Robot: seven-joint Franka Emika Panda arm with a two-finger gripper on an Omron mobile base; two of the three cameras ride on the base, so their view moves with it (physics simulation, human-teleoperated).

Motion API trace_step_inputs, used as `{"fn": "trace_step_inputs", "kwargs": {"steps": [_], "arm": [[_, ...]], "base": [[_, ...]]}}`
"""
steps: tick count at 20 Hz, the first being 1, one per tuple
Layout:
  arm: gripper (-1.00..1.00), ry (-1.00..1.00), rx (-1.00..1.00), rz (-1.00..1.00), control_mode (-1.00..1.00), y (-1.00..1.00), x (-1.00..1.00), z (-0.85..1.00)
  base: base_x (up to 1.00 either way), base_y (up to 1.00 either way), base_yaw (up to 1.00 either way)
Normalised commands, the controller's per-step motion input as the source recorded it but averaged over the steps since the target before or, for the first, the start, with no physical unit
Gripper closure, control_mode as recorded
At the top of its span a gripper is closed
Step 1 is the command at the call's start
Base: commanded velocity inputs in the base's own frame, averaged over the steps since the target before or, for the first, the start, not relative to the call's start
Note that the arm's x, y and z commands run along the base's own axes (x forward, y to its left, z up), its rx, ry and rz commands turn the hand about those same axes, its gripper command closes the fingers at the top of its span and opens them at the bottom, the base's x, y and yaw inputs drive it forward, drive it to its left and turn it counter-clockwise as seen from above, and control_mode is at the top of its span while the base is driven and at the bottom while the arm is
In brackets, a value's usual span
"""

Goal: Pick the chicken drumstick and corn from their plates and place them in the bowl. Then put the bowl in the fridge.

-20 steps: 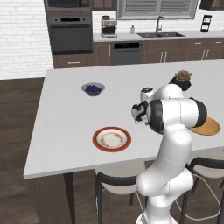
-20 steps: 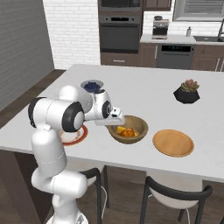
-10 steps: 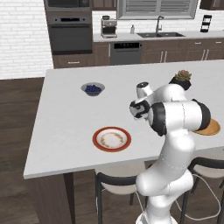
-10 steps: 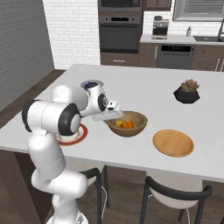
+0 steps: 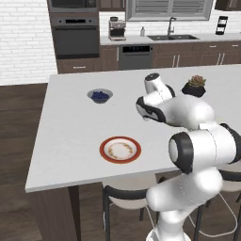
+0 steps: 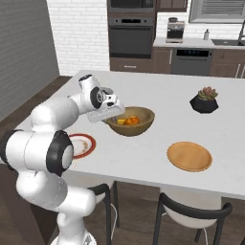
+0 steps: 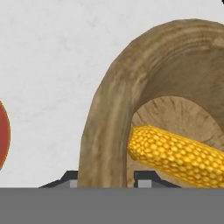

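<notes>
Lying crosswise in bowl (image 7: pixel 109 113): corn (image 7: pixel 175 155)

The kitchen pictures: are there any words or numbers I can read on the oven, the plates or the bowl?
None can be read.
The oven has a control strip, but it is too small and blurred to tell.
The red-rimmed plate, the tan plate and the bowl with the corn bear no writing.
The gripper bears no label either.
</notes>
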Motion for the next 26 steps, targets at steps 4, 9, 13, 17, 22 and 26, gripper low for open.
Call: {"fn": "trace_step_inputs", "kwargs": {"steps": [4, 9, 13, 17, 22, 26], "arm": [[1.00, 0.00, 0.12, 0.25, -1.00, 0.39, -0.86, 1.00], [1.00, -0.04, 0.16, 0.16, -1.00, 0.40, -0.99, 0.85], [1.00, -0.11, 0.04, 0.08, -1.00, 0.44, -1.00, 0.65], [1.00, -0.03, -0.01, 0.16, -1.00, 0.49, -1.00, 0.50], [1.00, -0.10, 0.00, 0.34, -1.00, 0.18, -1.00, 0.00], [1.00, -0.10, -0.11, 0.68, -1.00, 0.00, -0.49, -0.03]], "base": [[0.00, 0.00, 0.00], [0.00, 0.00, 0.00], [0.00, 0.00, 0.00], [0.00, 0.00, 0.00], [0.00, 0.00, 0.00], [0.00, 0.00, 0.00]]}}
